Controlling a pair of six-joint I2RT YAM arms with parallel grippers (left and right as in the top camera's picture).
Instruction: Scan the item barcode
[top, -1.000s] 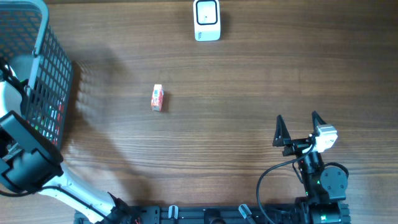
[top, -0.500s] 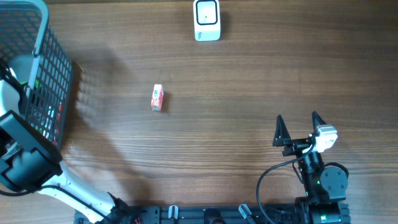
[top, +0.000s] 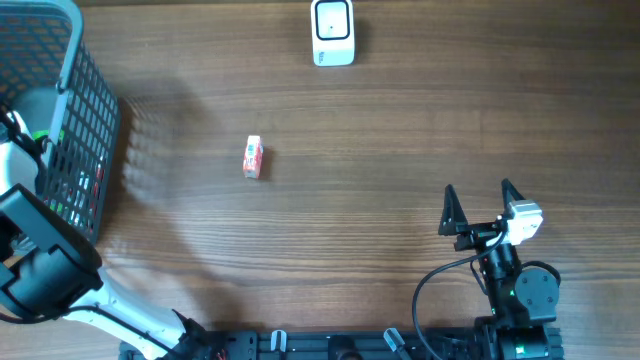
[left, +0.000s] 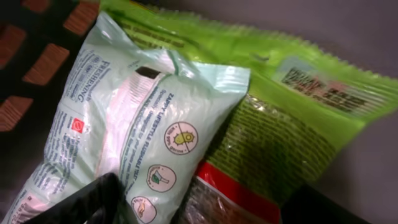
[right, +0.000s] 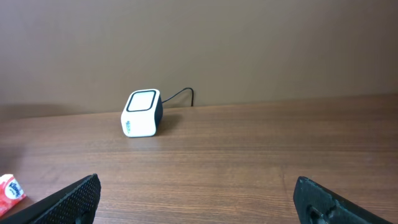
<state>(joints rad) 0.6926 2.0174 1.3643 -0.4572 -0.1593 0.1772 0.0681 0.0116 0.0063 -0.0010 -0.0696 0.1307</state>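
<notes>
Left end effector (left: 205, 200): down in the basket (top: 90, 100) at the surface's (top: 350, 230) left edge. We see its dark fingers (left: 87, 202) on either side of the packets but cannot tell whether they grip.
Packets: a pale mint packet (left: 137, 124) lies over a bright green packet (left: 280, 130), both inside the basket.
Right end effector (top: 478, 195): released, jaws wide, near the front right corner.
Scanner (top: 332, 32): middle of the far edge.
Small red-and-white pack (top: 252, 157): left of centre, alone.
</notes>
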